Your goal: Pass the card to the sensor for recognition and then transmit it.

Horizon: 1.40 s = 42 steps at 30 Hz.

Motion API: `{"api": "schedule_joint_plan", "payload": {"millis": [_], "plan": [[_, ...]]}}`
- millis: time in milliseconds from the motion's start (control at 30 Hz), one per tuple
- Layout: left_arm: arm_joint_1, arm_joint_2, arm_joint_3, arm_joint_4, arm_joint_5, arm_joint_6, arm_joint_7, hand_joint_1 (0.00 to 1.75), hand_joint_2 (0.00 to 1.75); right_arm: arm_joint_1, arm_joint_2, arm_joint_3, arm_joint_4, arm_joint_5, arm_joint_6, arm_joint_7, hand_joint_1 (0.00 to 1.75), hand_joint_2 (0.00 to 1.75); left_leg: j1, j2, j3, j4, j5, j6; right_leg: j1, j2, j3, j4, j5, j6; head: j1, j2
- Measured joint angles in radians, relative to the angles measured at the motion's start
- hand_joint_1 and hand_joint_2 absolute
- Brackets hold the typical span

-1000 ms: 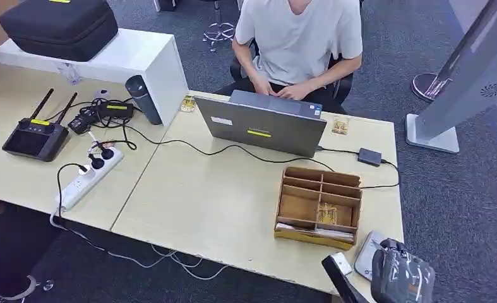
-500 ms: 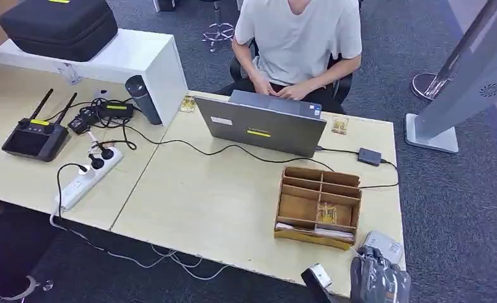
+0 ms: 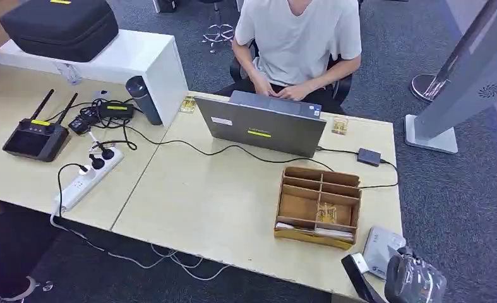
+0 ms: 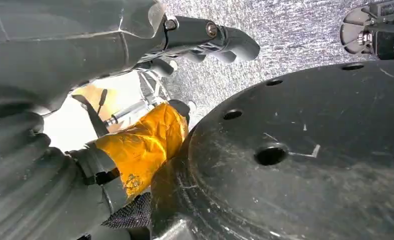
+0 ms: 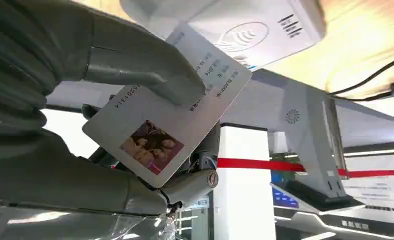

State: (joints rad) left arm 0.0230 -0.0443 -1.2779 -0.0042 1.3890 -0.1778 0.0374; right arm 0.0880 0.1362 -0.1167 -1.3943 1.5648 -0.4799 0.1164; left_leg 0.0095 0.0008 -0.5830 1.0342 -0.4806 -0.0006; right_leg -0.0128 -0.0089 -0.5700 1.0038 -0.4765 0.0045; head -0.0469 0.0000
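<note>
While the right hand pinches a white ID card between its thick grey thumb and the darker fingers behind, the card's long axis runs slantwise across the right wrist view, its printed-text end pointing at the white card reader and its small photo at the end nearer the palm. That far corner overlaps the reader's face by the wave symbol; contact or a slight gap, cannot tell from this angle. From the head view the right hand sits at the near right corner of the desk, just beside the card reader lying flat by the table edge. A wooden desk organizer stands just behind the reader, and a grey laptop sits further back with a person sitting behind it. The left hand hangs over dark floor, fingers loosely apart, holding nothing.
</note>
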Motion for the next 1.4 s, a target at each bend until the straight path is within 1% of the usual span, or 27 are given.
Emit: {"api": "schedule_joint_plan", "payload": {"millis": [333,467,533,633,700,767,800,833,867,933,1000,1100,1167,1200,1233,1300,1333,1400], "plan": [[0.000,0.000,0.000,0.000,0.000,0.000,0.000,0.00,1.75,-0.007,0.003,-0.028,-0.010,0.000,0.006,0.000,1.75,1.75,0.000,0.000,0.001,0.000,0.000,0.000,0.000,0.000,0.001,0.000,0.000,0.000,0.000,0.000],[-0.001,0.000,0.000,0.000,-0.003,0.000,0.000,0.00,1.75,-0.008,0.005,-0.028,-0.018,0.000,0.005,0.013,1.75,1.75,0.000,0.000,0.000,0.000,0.000,0.000,0.000,0.000,0.001,0.000,0.000,0.000,0.000,0.000],[-0.001,0.002,0.000,0.000,-0.008,-0.001,0.003,0.00,1.75,-0.010,0.005,-0.011,-0.050,0.000,0.021,0.042,1.75,1.75,0.000,0.000,-0.001,0.000,0.000,0.000,0.000,0.000,0.000,0.000,0.000,0.000,0.000,0.000],[-0.005,0.008,0.000,0.000,-0.020,-0.009,0.015,0.00,1.75,-0.057,0.005,0.031,-0.106,0.000,0.050,0.045,1.75,1.75,0.000,0.003,-0.001,0.000,0.001,-0.001,0.000,0.003,0.000,0.001,0.001,-0.001,-0.001,0.000],[-0.008,0.011,0.000,0.000,-0.034,-0.018,0.022,0.00,1.75,-0.125,0.005,0.062,-0.135,0.000,0.084,0.053,1.75,1.75,0.000,0.003,-0.001,0.000,0.002,-0.001,0.000,0.004,0.000,0.001,0.003,-0.002,0.000,0.000],[-0.013,0.020,0.000,0.000,-0.056,-0.039,0.028,0.00,1.75,-0.229,0.003,0.095,-0.135,0.000,0.114,0.067,1.75,1.75,0.001,0.005,-0.001,0.000,0.004,-0.003,0.000,0.005,-0.003,0.001,0.004,-0.002,0.000,0.000],[-0.015,0.026,-0.002,0.000,-0.065,-0.049,0.032,0.00,1.75,-0.286,0.002,0.111,-0.120,0.000,0.116,0.077,1.75,1.75,0.001,0.005,-0.001,0.000,0.005,-0.002,0.000,0.006,-0.003,0.001,0.005,-0.002,-0.001,0.000],[-0.018,0.032,-0.006,0.000,-0.078,-0.063,0.032,0.00,1.75,-0.371,0.000,0.116,-0.072,0.000,0.105,0.080,1.75,1.75,0.001,0.005,-0.002,0.000,0.006,-0.002,0.000,0.006,-0.004,0.001,0.007,-0.002,0.000,0.000],[-0.021,0.035,-0.013,0.000,-0.086,-0.071,0.032,0.00,1.75,-0.421,-0.001,0.116,-0.033,0.000,0.094,0.080,1.75,1.75,0.001,0.005,-0.002,0.000,0.007,-0.002,0.000,0.006,-0.004,0.001,0.007,-0.002,0.000,0.000],[-0.028,0.043,-0.021,0.000,-0.102,-0.085,0.033,0.00,1.75,-0.544,-0.004,0.111,0.078,0.000,0.048,0.093,1.75,1.75,0.001,0.004,-0.002,0.000,0.010,-0.002,0.000,0.005,-0.004,0.001,0.009,-0.002,0.000,0.000],[-0.031,0.050,-0.032,0.000,-0.105,-0.089,0.033,0.00,1.75,-0.628,-0.010,0.109,0.168,0.000,0.021,0.100,1.75,1.75,0.001,0.004,-0.002,0.000,0.010,-0.002,0.000,0.004,-0.004,0.001,0.009,-0.002,0.000,0.000],[-0.033,0.056,-0.038,0.000,-0.108,-0.090,0.033,0.00,1.75,-0.704,-0.013,0.106,0.262,0.000,0.007,0.112,1.75,1.75,0.001,0.004,-0.002,0.000,0.010,-0.002,0.000,0.005,-0.004,0.001,0.009,-0.002,0.000,0.000],[-0.037,0.058,-0.044,0.000,-0.109,-0.091,0.035,0.00,1.75,-0.743,-0.014,0.110,0.313,0.000,0.012,0.163,1.75,1.75,0.001,0.003,-0.003,0.000,0.010,-0.002,0.000,0.004,-0.004,0.001,0.009,-0.002,0.000,0.000],[-0.038,0.059,-0.045,0.000,-0.111,-0.091,0.036,0.00,1.75,-0.764,-0.014,0.119,0.345,0.000,0.019,0.206,1.75,1.75,0.001,0.003,-0.004,0.000,0.010,-0.002,0.000,0.004,-0.004,0.002,0.009,-0.003,0.000,0.000],[-0.040,0.059,-0.046,0.000,-0.111,-0.090,0.039,0.00,1.75,-0.782,-0.013,0.126,0.367,0.000,0.025,0.236,1.75,1.75,0.001,0.003,-0.004,0.000,0.010,-0.002,0.000,0.005,-0.005,0.002,0.009,-0.003,0.000,0.000],[-0.045,0.058,-0.046,0.000,-0.110,-0.085,0.051,0.00,1.75,-0.810,0.000,0.136,0.415,0.001,0.035,0.292,1.75,1.75,0.001,0.003,-0.004,0.000,0.010,-0.002,0.000,0.004,-0.005,0.002,0.009,-0.003,0.000,0.000],[-0.047,0.058,-0.047,0.000,-0.108,-0.084,0.055,0.00,1.75,-0.820,0.006,0.144,0.433,0.001,0.038,0.306,0.00,1.75,0.001,0.003,-0.005,0.000,0.010,-0.002,0.000,0.004,-0.006,0.002,0.009,-0.003,0.000,0.000],[-0.050,0.058,-0.047,0.000,-0.103,-0.077,0.061,0.00,1.75,-0.831,0.024,0.163,0.466,0.001,0.037,0.320,0.00,1.75,0.001,0.003,-0.005,0.000,0.010,-0.002,0.000,0.005,-0.006,0.002,0.009,-0.003,0.000,0.000]]}}
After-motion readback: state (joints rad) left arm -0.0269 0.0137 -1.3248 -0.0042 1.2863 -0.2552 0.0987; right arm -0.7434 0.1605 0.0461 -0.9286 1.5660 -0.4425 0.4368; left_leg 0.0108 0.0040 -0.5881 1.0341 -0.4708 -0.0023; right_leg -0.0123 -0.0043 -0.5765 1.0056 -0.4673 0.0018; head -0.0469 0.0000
